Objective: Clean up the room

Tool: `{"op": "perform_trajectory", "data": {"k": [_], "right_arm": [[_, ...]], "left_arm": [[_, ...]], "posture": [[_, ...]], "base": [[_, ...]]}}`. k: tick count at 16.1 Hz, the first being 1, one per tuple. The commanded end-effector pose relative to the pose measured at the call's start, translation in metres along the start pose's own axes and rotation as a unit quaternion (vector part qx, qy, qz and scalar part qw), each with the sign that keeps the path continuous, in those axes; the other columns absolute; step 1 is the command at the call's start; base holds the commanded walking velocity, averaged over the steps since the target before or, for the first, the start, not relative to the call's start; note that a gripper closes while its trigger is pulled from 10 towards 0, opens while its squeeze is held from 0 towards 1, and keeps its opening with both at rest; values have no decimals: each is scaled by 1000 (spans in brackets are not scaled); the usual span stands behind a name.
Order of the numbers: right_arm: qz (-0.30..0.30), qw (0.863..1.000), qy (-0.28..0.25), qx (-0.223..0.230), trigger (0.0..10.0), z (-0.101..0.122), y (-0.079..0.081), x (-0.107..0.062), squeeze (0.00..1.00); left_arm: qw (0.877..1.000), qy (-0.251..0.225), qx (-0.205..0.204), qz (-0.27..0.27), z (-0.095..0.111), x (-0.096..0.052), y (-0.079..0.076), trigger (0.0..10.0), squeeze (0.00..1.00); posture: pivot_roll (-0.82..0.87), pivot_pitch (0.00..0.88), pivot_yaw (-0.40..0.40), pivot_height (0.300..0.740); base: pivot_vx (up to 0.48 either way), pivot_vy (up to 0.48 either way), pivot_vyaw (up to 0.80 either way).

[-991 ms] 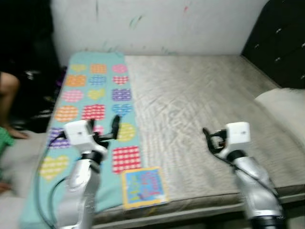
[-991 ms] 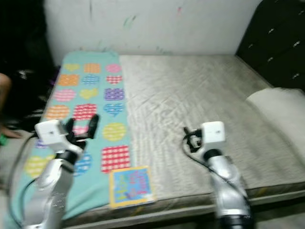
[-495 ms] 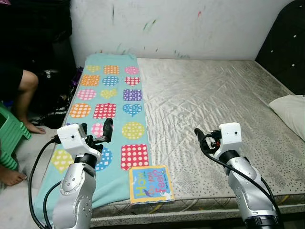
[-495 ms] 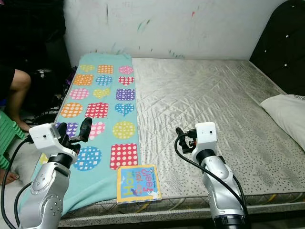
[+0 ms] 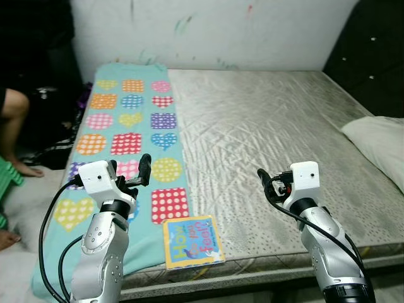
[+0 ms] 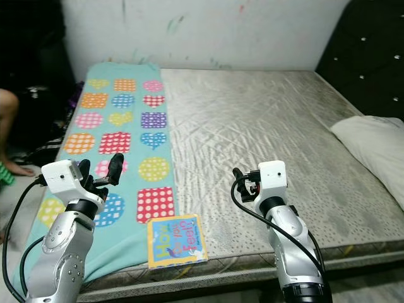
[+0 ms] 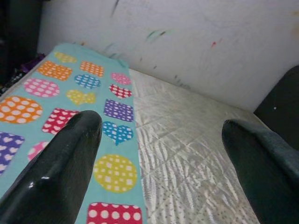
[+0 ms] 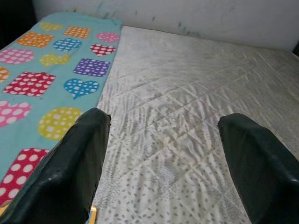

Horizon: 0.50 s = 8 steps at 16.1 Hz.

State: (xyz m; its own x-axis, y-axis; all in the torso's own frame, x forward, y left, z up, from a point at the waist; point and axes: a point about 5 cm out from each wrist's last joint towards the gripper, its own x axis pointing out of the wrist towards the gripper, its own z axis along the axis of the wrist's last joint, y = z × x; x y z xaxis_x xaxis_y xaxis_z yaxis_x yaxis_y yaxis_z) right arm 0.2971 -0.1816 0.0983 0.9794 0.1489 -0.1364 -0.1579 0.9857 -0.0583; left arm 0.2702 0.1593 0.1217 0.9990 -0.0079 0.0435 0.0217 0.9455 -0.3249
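Step in hand: you are standing at the side of the bed (image 5: 265, 126), facing it, with nothing picked up yet; I judge this to be the approach before a first pick.
Task's thing: the picture book (image 5: 192, 242) lies flat at the near edge of the bed, its left half overlapping the near end of the patterned blanket (image 5: 129, 136), the rest on bare mattress.
Blanket: it runs along the left side of the bed from the wall to the near edge and lies flat.
Left pincer: your left pincer (image 5: 140, 175) hovers above the blanket, just beyond and to the left of the book; its wrist view shows the two fingers (image 7: 56, 163) spread wide with nothing between them.
Right pincer: your right pincer (image 5: 267, 184) hangs over the bare mattress, to the right of the book and well apart from it; its fingers (image 8: 70, 163) are also wide apart and empty.
Other things: a pillow (image 5: 379, 148) sits at the right edge of the bed, far from the book; a person's leg (image 5: 12, 136) is off the left side of the bed.
Next move: probably you bring the left pincer back toward the book's near edge, which reaches the mattress edge, and close on that edge, since the book lies flat.
Risk: the thin book may slide on the blanket instead of lifting.
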Motion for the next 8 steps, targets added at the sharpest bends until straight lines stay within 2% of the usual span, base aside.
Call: {"op": "perform_trajectory", "data": {"k": [1,2,4,8], "right_arm": [[-2,1000,-7,-6,10000,4,-3,1,0],[-2,1000,-7,-5,10000,3,-2,1,0],[-3,1000,-7,-5,10000,3,-2,1,0],[-5,1000,-9,-6,10000,4,-2,0,0]], "left_arm": [[1000,6,4,-5,-2,1,-2,10000,0],[1000,6,3,-7,-1,1,-2,10000,0],[1000,6,2,-7,-1,1,-3,10000,0],[1000,7,2,-5,-1,1,-3,10000,0]], "posture": [[-46,0,-60,740],[-47,0,-59,740],[-47,0,-59,740],[-50,0,-61,740]], "base": [[0,0,0],[0,0,0],[0,-240,0],[0,-304,0]]}}
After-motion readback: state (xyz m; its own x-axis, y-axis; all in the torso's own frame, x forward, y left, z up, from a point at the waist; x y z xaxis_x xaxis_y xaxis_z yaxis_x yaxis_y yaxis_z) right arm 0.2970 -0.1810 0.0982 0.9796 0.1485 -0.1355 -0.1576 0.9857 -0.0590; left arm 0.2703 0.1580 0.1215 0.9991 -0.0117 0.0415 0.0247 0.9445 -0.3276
